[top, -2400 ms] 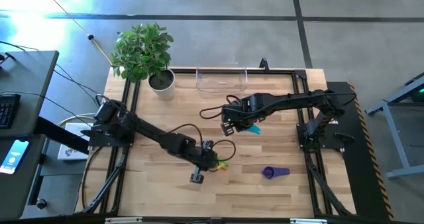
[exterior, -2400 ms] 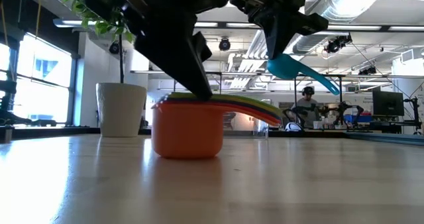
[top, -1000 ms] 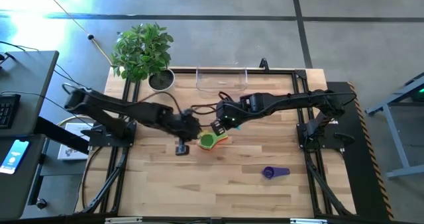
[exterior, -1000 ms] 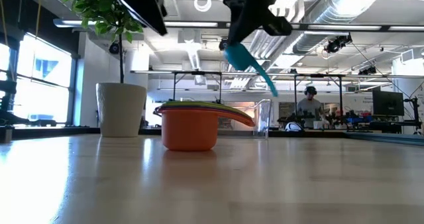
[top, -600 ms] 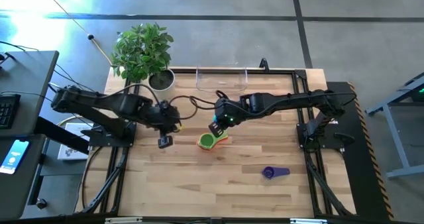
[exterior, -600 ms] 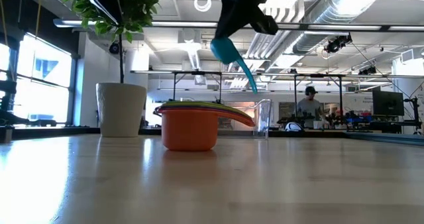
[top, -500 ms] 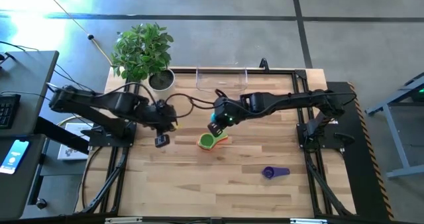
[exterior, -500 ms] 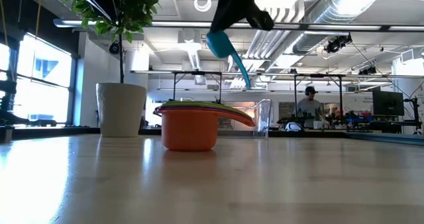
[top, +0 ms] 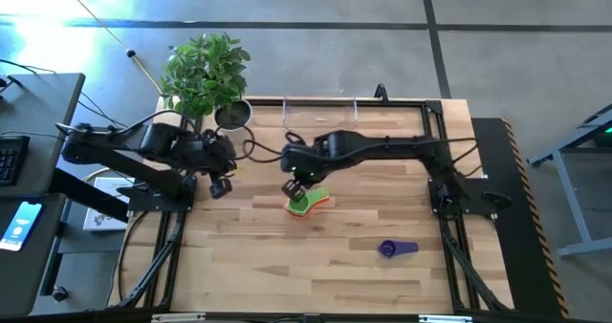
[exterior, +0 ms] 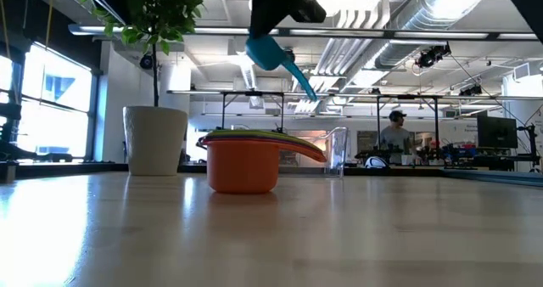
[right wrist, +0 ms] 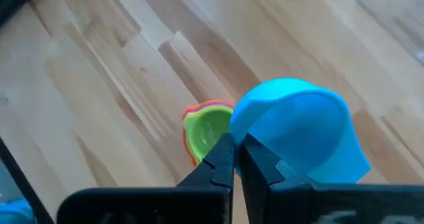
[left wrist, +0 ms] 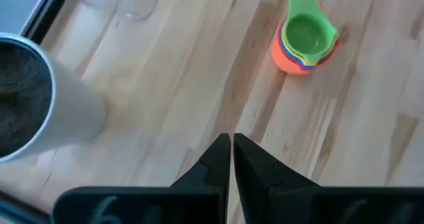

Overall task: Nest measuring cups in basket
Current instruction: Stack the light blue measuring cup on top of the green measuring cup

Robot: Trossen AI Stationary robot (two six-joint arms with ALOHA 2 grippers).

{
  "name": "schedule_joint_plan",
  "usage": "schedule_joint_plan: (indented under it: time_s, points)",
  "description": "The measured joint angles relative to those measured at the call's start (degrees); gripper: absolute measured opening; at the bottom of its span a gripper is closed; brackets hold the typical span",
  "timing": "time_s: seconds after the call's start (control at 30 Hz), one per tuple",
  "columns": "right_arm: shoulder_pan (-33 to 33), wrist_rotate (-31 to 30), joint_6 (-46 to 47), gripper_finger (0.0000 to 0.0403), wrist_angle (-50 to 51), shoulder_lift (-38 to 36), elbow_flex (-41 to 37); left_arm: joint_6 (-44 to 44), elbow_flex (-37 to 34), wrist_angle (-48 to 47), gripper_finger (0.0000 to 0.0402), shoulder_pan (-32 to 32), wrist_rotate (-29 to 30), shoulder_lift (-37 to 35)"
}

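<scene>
Glossy plastic cups [top: 306, 202], clear plastic basket [top: 319, 116], shiny pale wood table [top: 382, 285].

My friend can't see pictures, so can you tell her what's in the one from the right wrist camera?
The right hand pinches a light blue cup above a wooden table. Below sits a stack of cups with a green one on top.
</scene>
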State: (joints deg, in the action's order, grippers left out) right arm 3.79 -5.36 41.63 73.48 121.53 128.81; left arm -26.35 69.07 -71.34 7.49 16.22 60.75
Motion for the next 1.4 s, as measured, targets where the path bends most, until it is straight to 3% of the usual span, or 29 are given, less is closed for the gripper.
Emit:
schedule_joint_plan:
  time_s: [0.13, 0.27, 0.6, 0.97, 1.4]
  points:
    - [0.95, 1.88, 0.56, 0.0000, 3.30, 5.46, 6.38, -0.81, 0.01, -2.72, 0.0010, -0.02, 0.01, -1.03]
    - [1.81, 6.05, 2.03, 0.0000, -0.17, 6.00, 3.07, -2.16, -0.02, -6.77, 0.0010, -0.02, -0.71, -1.62]
    - [3.46, 3.53, 3.10, 0.0000, 0.46, 6.85, 2.36, -5.11, 0.01, -15.86, 0.0010, -0.02, -1.30, -2.32]
    - [3.35, 3.03, 0.56, 0.0000, -2.42, 6.85, -2.27, -5.05, 0.01, -15.88, 0.0010, -0.02, -2.15, -2.27]
    - [2.64, 5.66, -5.80, 0.0000, -4.73, 7.49, -2.23, -4.98, 0.01, -15.79, 0.0010, -0.02, -2.15, -2.27]
